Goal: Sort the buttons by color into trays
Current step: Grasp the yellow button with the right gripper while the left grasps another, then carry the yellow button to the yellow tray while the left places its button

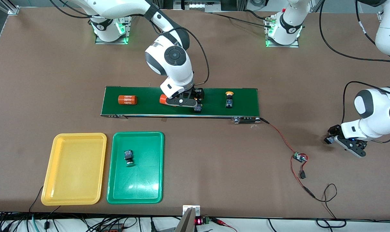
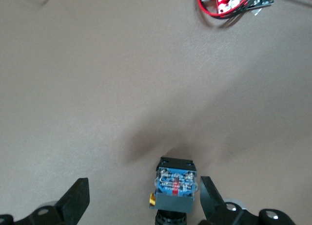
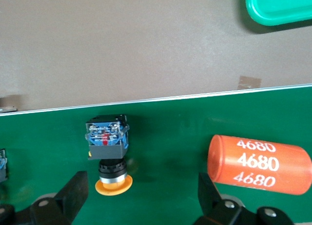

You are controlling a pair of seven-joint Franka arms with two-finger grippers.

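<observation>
Two trays are sitting side by side closest to the front camera, near the table's front edge toward the right arm's end: the yellow tray (image 1: 74,169) with nothing in it, and the green tray (image 1: 135,167) with one button (image 1: 128,157) lying inside it, up toward the tray's edge that faces the belt. It is probably lying there because it is a green one (its cap is too small to be sure).

Farther from the camera, the conveyor belt (image 1: 179,102) is carrying the rest. The right gripper (image 3: 139,198) is hanging low over the middle of the belt with its fingers spread wide and holding nothing. A yellow button (image 3: 108,152) is lying on its side right between those fingers, close to the belt's front edge, so a grab looks ready. An orange cylinder (image 3: 258,164) is lying just beside it, and another orange cylinder (image 1: 127,100) is lying near the belt's end. A second yellow button (image 1: 229,100) is waiting toward the belt's other end.

The left gripper (image 2: 141,200) is waiting low over the bare table at the left arm's end, fingers wide apart, with a button (image 2: 175,186) sitting between them, not squeezed.
</observation>
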